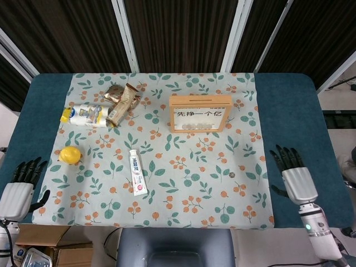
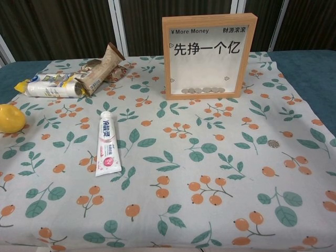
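- Wooden frame (image 1: 200, 113) — upright, twelve o'clock of centre on the floral cloth (image 1: 167, 200).
- Right hand (image 1: 295, 179) — four o'clock, fingers spread, empty; coin (image 1: 232, 174) nearest, apart.
- Left hand (image 1: 19, 186) — eight o'clock, fingers apart, empty; lemon (image 1: 70, 154) near.

Premises: a staged robot test station, lab-like rather than domestic. A desk (image 1: 289, 105) padded in teal carries a leaf-and-berry printed cloth (image 1: 183, 183). Behind it, at 12 o'clock, a dark slatted wall (image 1: 178, 33) is divided by pale metal struts. Unrelated household goods are spaced over the cloth as test props: a lemon (image 1: 70, 154) at 9 o'clock, a toothpaste tube (image 1: 137, 172) near centre, snack packets (image 1: 122, 100) at 11 o'clock, and a wooden coin frame (image 1: 201, 113) at 12 o'clock. Cardboard boxes (image 1: 53, 247) sit on the floor at 7 o'clock.
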`<action>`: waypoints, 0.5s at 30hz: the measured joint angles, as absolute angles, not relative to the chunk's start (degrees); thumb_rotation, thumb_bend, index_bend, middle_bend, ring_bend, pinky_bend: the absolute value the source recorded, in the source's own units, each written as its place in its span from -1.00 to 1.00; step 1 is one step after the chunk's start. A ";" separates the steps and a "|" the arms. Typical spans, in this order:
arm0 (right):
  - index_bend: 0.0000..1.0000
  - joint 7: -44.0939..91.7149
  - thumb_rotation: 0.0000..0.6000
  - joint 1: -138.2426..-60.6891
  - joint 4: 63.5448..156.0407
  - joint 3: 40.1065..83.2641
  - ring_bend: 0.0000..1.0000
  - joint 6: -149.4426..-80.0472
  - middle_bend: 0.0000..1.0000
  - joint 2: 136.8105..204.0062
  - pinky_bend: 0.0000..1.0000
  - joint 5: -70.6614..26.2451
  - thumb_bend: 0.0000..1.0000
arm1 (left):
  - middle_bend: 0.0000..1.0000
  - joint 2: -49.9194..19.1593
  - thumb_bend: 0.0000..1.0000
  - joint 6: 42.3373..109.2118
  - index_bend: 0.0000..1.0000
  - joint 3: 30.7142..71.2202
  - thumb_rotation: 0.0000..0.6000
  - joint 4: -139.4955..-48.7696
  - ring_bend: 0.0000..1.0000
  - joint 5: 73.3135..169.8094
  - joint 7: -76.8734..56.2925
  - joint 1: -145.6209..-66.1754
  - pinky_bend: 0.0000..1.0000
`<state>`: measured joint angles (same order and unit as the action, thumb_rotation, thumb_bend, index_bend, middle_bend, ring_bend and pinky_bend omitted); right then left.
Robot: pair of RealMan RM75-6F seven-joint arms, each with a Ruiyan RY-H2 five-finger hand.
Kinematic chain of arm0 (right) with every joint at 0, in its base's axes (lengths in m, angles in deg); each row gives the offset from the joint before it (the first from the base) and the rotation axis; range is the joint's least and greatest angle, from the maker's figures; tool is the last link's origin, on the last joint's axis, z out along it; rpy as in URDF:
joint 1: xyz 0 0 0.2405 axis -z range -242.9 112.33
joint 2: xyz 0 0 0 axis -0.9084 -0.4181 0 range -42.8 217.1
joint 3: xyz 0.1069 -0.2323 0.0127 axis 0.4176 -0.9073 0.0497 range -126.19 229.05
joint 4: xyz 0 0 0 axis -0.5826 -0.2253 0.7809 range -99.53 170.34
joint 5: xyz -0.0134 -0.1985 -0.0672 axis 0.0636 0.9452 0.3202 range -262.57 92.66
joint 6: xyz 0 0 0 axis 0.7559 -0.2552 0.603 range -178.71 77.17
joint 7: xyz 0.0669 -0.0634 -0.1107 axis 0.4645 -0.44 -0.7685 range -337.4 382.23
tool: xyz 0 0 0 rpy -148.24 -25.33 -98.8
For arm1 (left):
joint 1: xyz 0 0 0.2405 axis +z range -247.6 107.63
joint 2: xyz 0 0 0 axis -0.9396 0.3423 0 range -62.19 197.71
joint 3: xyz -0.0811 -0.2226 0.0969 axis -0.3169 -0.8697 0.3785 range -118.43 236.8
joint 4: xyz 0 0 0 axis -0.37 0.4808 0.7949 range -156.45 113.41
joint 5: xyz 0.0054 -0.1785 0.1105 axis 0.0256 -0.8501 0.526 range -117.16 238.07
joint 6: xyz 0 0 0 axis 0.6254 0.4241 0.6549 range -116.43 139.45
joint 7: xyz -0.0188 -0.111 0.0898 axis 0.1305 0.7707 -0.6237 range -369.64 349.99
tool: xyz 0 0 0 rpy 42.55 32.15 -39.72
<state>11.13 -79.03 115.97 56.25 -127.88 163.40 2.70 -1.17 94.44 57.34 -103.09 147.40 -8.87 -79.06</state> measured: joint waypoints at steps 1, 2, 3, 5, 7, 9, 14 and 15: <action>-1.00 10.17 1.00 -79.95 115.90 56.62 -1.00 -126.83 -1.00 164.54 -1.00 2.46 -0.42 | -1.00 -1.32 -0.25 94.36 -1.00 57.38 1.00 -102.73 -1.00 147.26 -8.52 -78.98 -1.00; -1.00 9.64 1.00 -80.59 115.77 56.87 -1.00 -125.96 -1.00 165.40 -1.00 2.18 -0.42 | -1.00 -1.42 -0.25 94.28 -1.00 57.44 1.00 -102.45 -1.00 147.18 -8.32 -78.92 -1.00; -1.00 9.20 1.00 -81.23 115.57 57.10 -1.00 -125.00 -1.00 166.27 -1.00 1.82 -0.42 | -1.00 -1.50 -0.25 94.22 -1.00 57.49 1.00 -102.19 -1.00 147.14 -8.19 -78.87 -1.00; -1.00 8.28 1.00 -82.68 114.84 57.57 -1.00 -123.06 -1.00 168.47 -1.00 1.02 -0.42 | -1.00 -1.60 -0.25 94.14 -1.00 57.55 1.00 -101.67 -1.00 147.07 -7.89 -78.79 -1.00; -1.00 7.53 1.00 -83.95 113.62 57.94 -1.00 -121.77 -1.00 170.73 -1.00 0.42 -0.42 | -1.00 -1.63 -0.25 94.04 -1.00 57.54 1.00 -101.34 -1.00 147.00 -7.56 -78.78 -1.00; -0.99 7.28 1.00 -84.88 112.45 58.14 -1.00 -121.05 -1.00 172.59 -1.00 0.15 -0.42 | -1.00 -1.63 -0.25 93.89 -1.00 57.54 1.00 -101.09 -1.00 146.97 -7.35 -78.81 -1.00; -0.52 7.41 1.00 -87.12 108.77 58.30 -1.00 -119.79 -1.00 176.92 -1.00 0.14 -0.42 | -1.00 -1.69 -0.24 93.68 -1.00 57.54 1.00 -100.49 -1.00 146.95 -6.72 -78.86 -1.00; -0.39 7.43 1.00 -87.47 108.18 58.30 -1.00 -119.56 -1.00 177.52 -1.00 0.13 -0.42 | -1.00 -1.73 -0.24 93.63 -1.00 57.53 1.00 -100.34 -1.00 146.93 -6.56 -78.88 -1.00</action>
<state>7.43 -87.47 108.18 58.30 -119.56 177.52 0.13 -1.73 93.63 57.53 -100.34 146.93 -6.56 -78.88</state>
